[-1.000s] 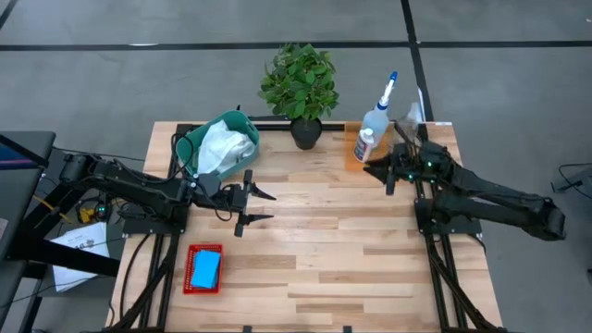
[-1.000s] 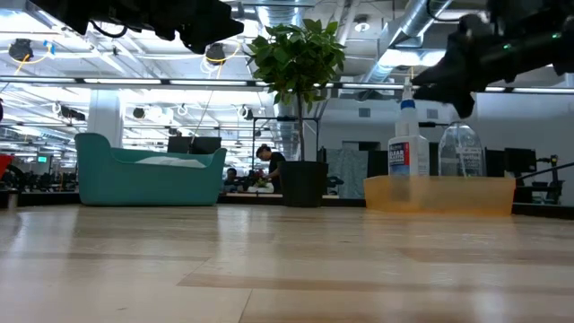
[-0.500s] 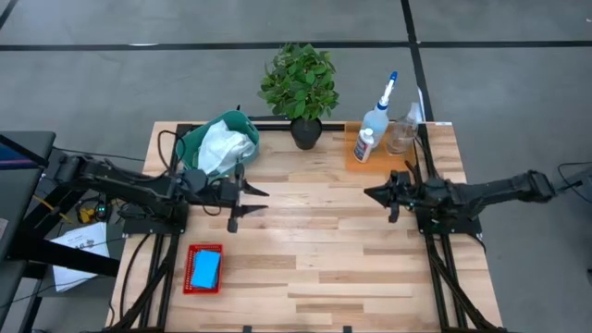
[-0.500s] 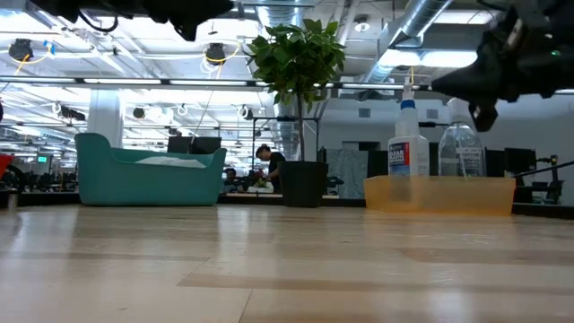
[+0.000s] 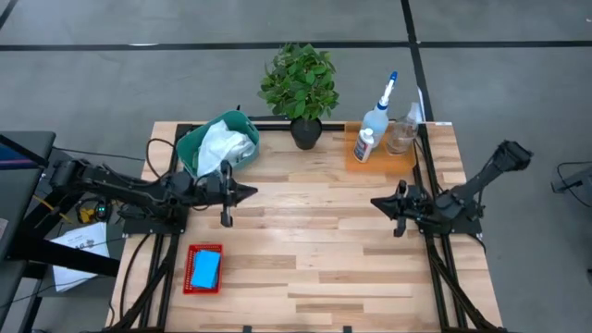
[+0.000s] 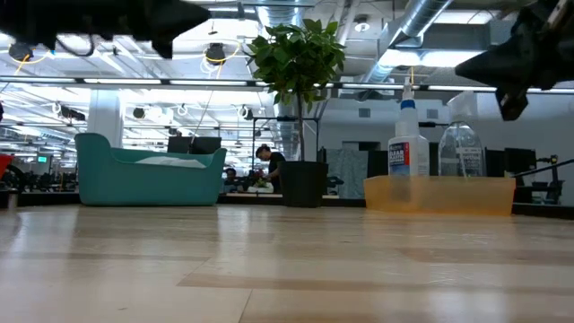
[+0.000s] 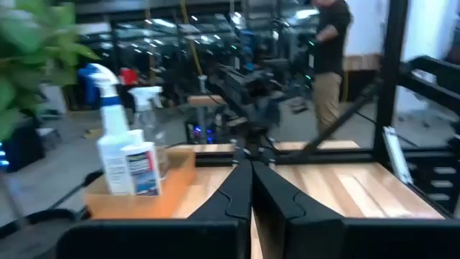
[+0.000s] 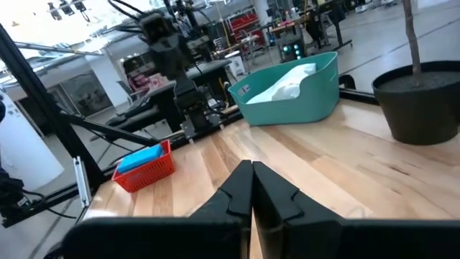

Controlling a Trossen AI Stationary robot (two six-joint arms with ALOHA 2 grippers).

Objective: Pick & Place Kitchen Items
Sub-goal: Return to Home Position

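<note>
Spray bottles (image 5: 376, 118) and small white bottle (image 5: 364, 145) sitting in orange bin (image 5: 381, 163). Both pinched shut, empty: right gripper (image 5: 379, 202) near bin, left gripper (image 5: 245, 192) well apart from it. Risk imo: right arm swings wide, clips bin.

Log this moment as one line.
left gripper shut, empty, near teal bin | right gripper shut, empty, mid-table right | orange bin: three bottles | teal bin: cloth | red basket: blue sponge

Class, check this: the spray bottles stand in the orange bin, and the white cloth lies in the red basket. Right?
No: the high view shows the white cloth in the teal bin. The spray bottles do stand in the orange bin.
</note>
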